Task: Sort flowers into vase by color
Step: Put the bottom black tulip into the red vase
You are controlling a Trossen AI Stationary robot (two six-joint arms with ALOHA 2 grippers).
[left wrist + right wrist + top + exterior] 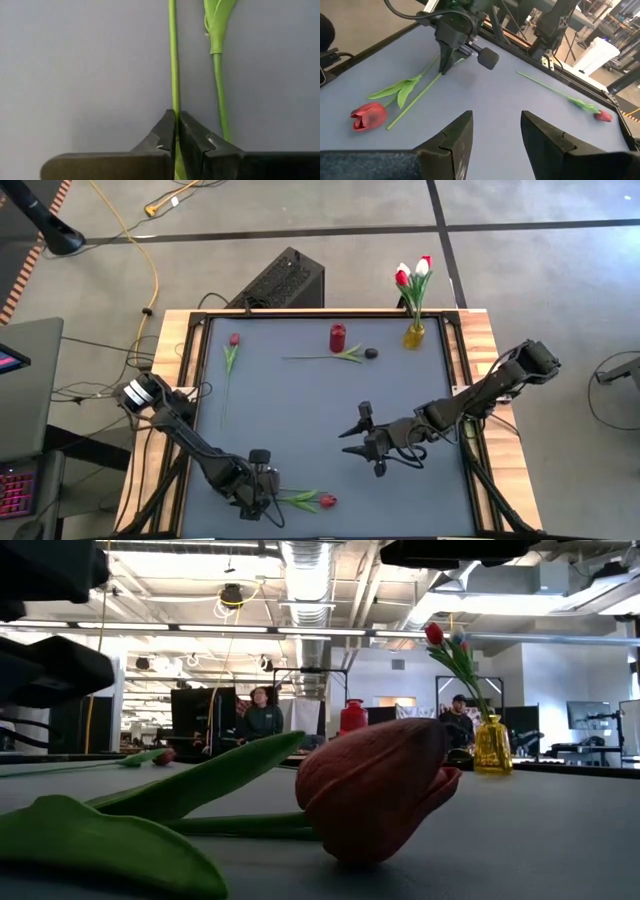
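A red tulip lies near the table's near edge, its head [327, 501] [369, 115] [375, 790] and leaves flat on the mat. My left gripper [268, 498] [176, 122] is shut on the thin green stem of another tulip beside it. My right gripper [350, 442] [497, 125] hovers open mid-table, right of centre, touching nothing. Another red tulip [234, 340] [602, 116] lies at the far left. A dark-headed tulip [371, 353] lies near the far edge. The yellow vase [414, 335] [492, 745] holds red and white tulips. A red vase [338, 337] stands left of it. My left gripper pinches the held tulip's stem [173, 100] [436, 79] between its two fingers, near the leaves. The fingers [445, 62] come from above, pointing down. The flower lies on the mat, its stem running out ahead of the fingers.
A second green stalk with a leaf [218, 75] lies beside the held stem. Wooden rails [180, 350] border the grey mat. A black box [285, 280] sits beyond the far edge. People stand in the room behind. Open mat lies between the two grippers.
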